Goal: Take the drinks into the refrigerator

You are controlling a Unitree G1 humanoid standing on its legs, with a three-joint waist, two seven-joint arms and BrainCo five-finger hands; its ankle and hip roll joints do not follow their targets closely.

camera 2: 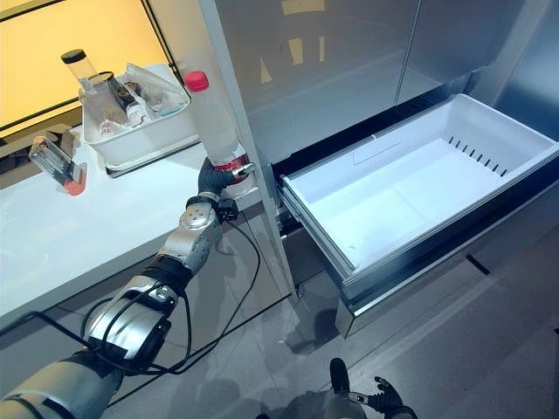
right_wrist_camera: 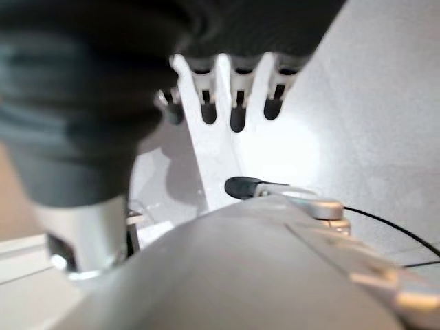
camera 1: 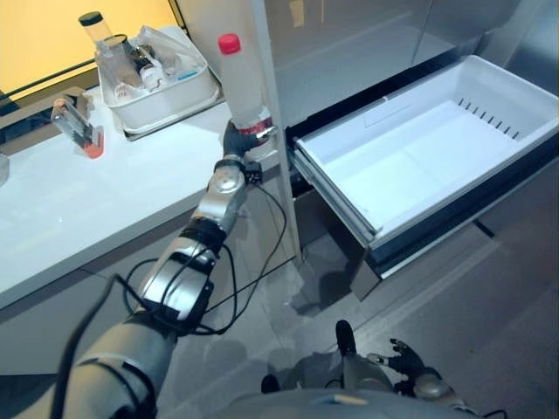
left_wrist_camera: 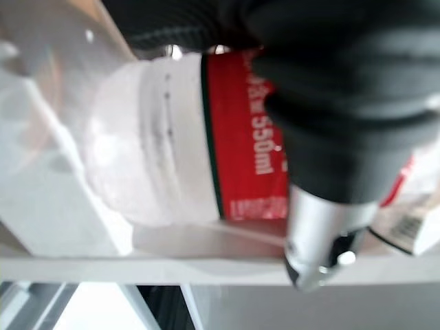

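A clear plastic bottle (camera 1: 243, 80) with a red cap and a red label band is held upright by the left hand (camera 1: 238, 138) at the edge of the white desk (camera 1: 61, 209), just beside the grey refrigerator (camera 1: 349, 44). The fingers (left_wrist_camera: 323, 240) of this hand are clenched around the lower part of the bottle, on the red label, so the body and the cap stand above the hand. In the left wrist view the label is seen pressed against the dark cover, with the clear part of the bottle past it.

The white freezer drawer (camera 1: 419, 148) of the refrigerator is pulled out, and its inside is seen bare. It lies well apart from the bottle, on the far side of the refrigerator's front edge.

On the desk, behind the bottle, a white tray (camera 1: 162, 96) with containers is placed.

The right hand (camera 1: 406, 362) hangs low near the floor, below the drawer. In the right wrist view its fingers (right_wrist_camera: 237, 103) are seen straight and released, holding nothing.
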